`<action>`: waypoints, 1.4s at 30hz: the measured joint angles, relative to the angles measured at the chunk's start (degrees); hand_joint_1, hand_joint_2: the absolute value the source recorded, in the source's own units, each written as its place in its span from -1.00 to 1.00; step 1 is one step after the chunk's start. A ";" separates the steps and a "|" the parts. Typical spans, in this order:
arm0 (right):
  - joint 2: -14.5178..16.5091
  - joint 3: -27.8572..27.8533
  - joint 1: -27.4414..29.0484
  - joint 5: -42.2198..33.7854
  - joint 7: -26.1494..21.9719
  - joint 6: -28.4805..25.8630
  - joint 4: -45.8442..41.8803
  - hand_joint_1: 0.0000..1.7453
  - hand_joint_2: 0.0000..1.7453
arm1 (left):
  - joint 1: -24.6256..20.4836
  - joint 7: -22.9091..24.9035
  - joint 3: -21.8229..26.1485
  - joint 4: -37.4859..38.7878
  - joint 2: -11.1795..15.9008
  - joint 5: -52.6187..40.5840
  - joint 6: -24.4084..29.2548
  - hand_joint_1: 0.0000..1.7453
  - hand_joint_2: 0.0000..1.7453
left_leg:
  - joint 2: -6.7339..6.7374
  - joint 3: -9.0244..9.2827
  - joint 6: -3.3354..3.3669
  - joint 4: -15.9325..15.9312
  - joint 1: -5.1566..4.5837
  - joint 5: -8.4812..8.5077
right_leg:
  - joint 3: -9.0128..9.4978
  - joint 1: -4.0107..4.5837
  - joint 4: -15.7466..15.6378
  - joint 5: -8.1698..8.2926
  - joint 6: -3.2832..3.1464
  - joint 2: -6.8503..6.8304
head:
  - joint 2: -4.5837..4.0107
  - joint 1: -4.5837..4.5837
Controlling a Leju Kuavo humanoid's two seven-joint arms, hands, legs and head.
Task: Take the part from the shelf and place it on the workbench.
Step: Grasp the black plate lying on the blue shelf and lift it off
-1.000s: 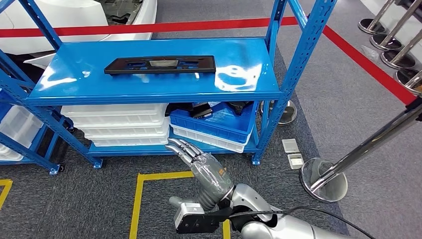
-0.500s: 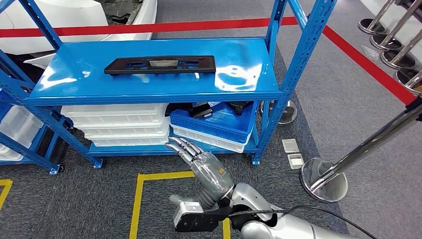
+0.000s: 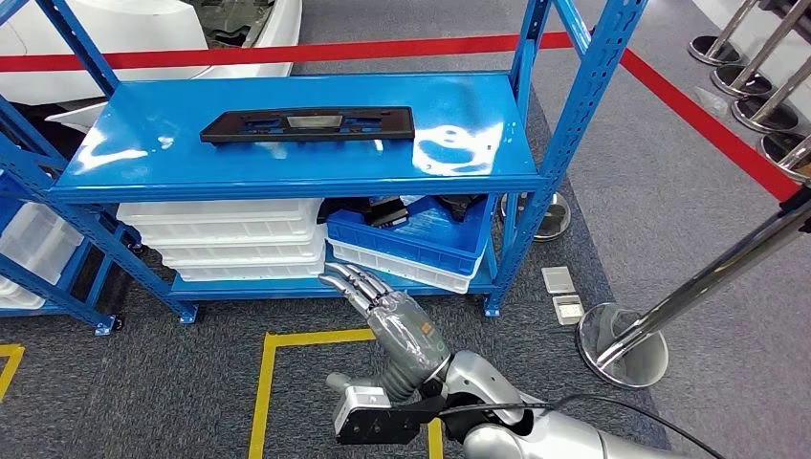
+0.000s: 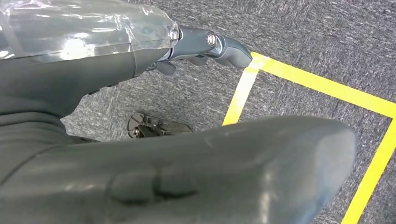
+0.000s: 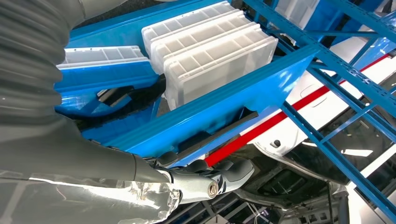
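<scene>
While the black part [image 3: 308, 124] lies flat on the blue upper board of the shelf [image 3: 459, 177], near the middle and a little toward the rear edge, no hand touches it. In the right wrist view the same part [image 5: 219, 135] shows as a dark strip along the board's edge.

At the far left, on a neighbouring rack, a white bin [image 3: 33, 244] stands partly in view; its content cannot be seen. On the lower board of the shelf, at the left end, white trays [image 3: 230, 239] are stacked one on another, and what they hold is hidden. Beside them, toward the right end, a blue tray [image 3: 421, 239] sits tilted on a white one, with some dark pieces [image 3: 387, 212] lying at its rear side; what they are is not clear.

The right hand [image 3: 378, 311] is low in front of the shelf, over the grey carpet beside the yellow floor tape [image 3: 306, 338]. Its fingers [image 3: 349, 282] are stretched out and a little apart, pointing at the lower board, and it holds nothing. The left hand [image 4: 205, 44] is over the carpet with nothing in it; how its fingers lie I cannot tell.
</scene>
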 joint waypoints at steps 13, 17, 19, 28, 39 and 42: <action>-0.20 0.02 -0.39 -0.21 0.02 0.14 0.00 -1.00 1.00 | 0.01 -2.96 -0.01 0.00 -0.01 -1.15 -1.35 -1.00 -1.00 | 0.00 0.00 0.00 0.00 0.00 0.00 | 0.00 0.00 0.00 0.00 0.00 0.00 | 0.00 0.00; -0.27 0.02 -0.55 -0.37 0.00 0.34 0.00 -1.00 1.00 | 0.03 -3.92 -0.01 0.00 0.00 -1.87 -3.44 -1.00 -1.00 | 0.00 0.00 0.00 0.00 0.00 0.00 | 0.00 0.00 0.00 0.00 0.00 0.00 | 0.00 0.00; -0.31 0.03 -0.71 -0.44 0.00 0.36 0.01 -1.00 1.00 | 0.03 -3.96 -0.01 0.00 0.00 -2.58 -4.22 -1.00 -1.00 | -0.01 0.00 0.00 0.00 0.00 0.00 | 0.00 0.00 0.00 0.00 0.00 0.00 | 0.00 0.00; -0.39 0.11 -0.95 -0.43 0.04 0.34 0.02 -1.00 1.00 | 0.01 -4.42 -0.02 0.00 -0.01 -5.17 -2.34 -1.00 -1.00 | 0.00 0.00 0.00 0.00 0.00 0.00 | 0.00 0.00 0.00 0.00 0.00 0.00 | 0.00 0.00; -0.71 0.15 -1.05 -0.41 0.24 0.34 0.02 -1.00 1.00 | 0.03 -5.11 -0.07 0.02 -0.01 -5.57 -2.81 -1.00 -1.00 | 0.00 -0.01 0.00 0.04 -0.04 0.00 | 0.00 -0.04 -0.02 0.01 0.01 0.00 | 0.00 0.00; -0.78 0.15 -1.05 -0.30 0.28 0.31 0.02 -1.00 1.00 | 0.02 -5.11 -0.07 0.02 0.00 -5.57 -4.47 -1.00 -1.00 | -0.01 -0.01 0.03 0.08 -0.12 -0.02 | 0.00 -0.12 -0.04 0.04 0.05 -0.01 | 0.00 -0.01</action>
